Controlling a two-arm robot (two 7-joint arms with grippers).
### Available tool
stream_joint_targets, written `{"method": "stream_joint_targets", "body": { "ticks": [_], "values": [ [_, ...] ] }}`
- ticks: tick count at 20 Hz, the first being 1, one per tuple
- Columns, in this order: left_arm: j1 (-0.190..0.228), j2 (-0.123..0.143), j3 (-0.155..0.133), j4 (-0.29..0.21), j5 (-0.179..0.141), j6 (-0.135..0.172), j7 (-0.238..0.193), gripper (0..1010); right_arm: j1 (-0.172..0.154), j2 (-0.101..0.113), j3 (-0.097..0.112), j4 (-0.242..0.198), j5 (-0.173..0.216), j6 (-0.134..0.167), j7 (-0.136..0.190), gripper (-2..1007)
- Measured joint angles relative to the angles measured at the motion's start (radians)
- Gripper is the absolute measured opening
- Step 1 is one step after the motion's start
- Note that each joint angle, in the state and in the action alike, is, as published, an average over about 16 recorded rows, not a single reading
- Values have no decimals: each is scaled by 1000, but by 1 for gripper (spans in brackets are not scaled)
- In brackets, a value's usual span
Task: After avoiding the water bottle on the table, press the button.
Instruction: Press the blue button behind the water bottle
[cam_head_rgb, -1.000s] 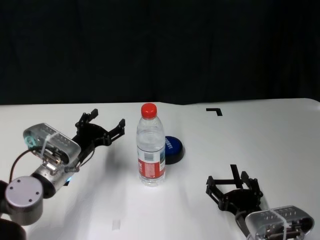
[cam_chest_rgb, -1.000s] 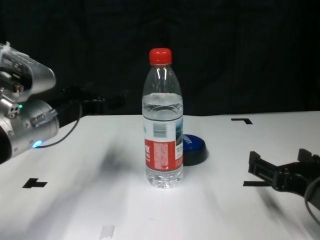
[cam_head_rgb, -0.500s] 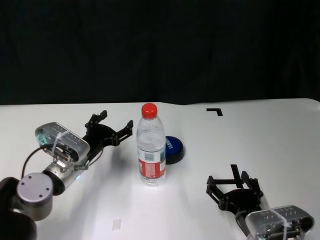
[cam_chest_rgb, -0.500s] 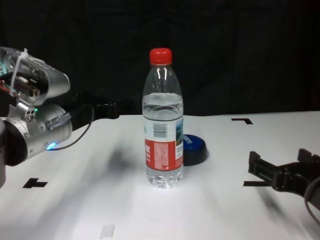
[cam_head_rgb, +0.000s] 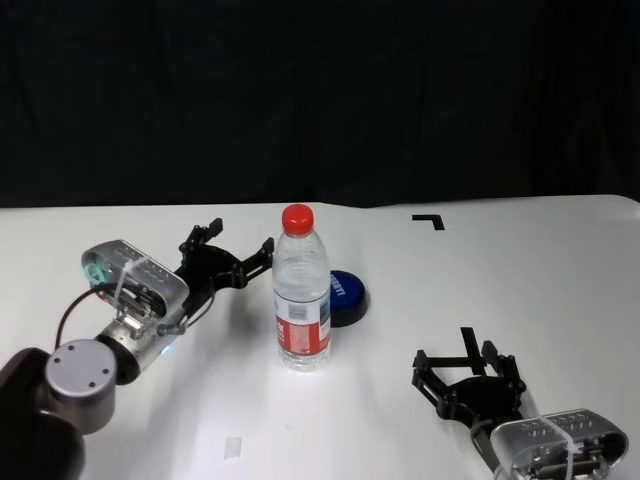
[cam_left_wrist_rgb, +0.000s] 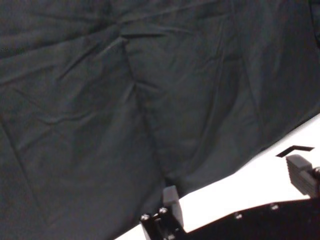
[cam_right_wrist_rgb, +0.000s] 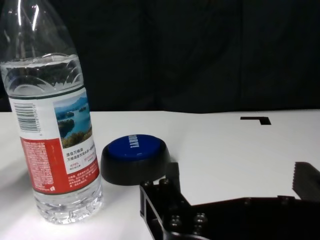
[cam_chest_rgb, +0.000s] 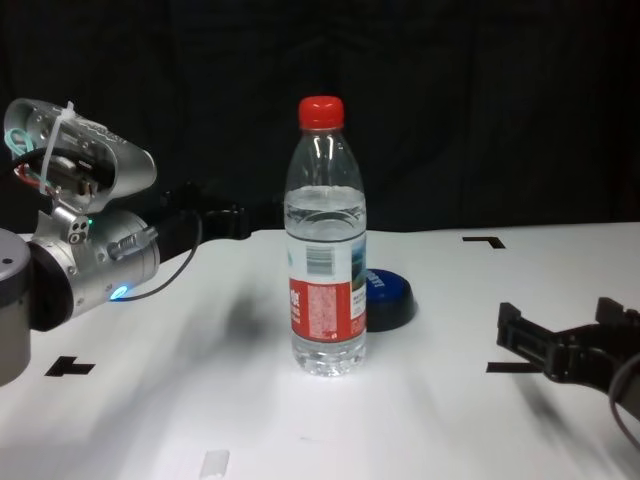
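Note:
The water bottle (cam_head_rgb: 302, 295), clear with a red cap, stands upright mid-table (cam_head_rgb: 540, 270). Right behind it, slightly to its right, lies the dark blue button (cam_head_rgb: 346, 294); the bottle partly hides it. My left gripper (cam_head_rgb: 242, 240) hovers open and empty just left of the bottle's upper part, fingers pointing toward the back. In the left wrist view its fingertips (cam_left_wrist_rgb: 171, 199) frame only black curtain and table edge. The right gripper (cam_head_rgb: 462, 362) rests open near the front right. Its wrist view shows bottle (cam_right_wrist_rgb: 55, 125) and button (cam_right_wrist_rgb: 134, 156) ahead of it.
Black tape corner marks sit at the back right (cam_head_rgb: 430, 221), near the right gripper (cam_head_rgb: 467, 340) and at the front left (cam_chest_rgb: 68, 366). A small white scrap (cam_head_rgb: 232, 449) lies near the front edge. A black curtain closes off the back.
My left arm has moved right and forward, bringing its open gripper from well left of the bottle to close beside it. The right arm, bottle and button have not moved.

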Motion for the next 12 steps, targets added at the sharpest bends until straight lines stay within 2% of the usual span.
{"method": "stream_joint_targets", "body": {
  "ticks": [12],
  "values": [
    [-34,-14,5,56,1,-20,-5,1009,0,0,0,0,0,0,0,1003]
  ]
}}
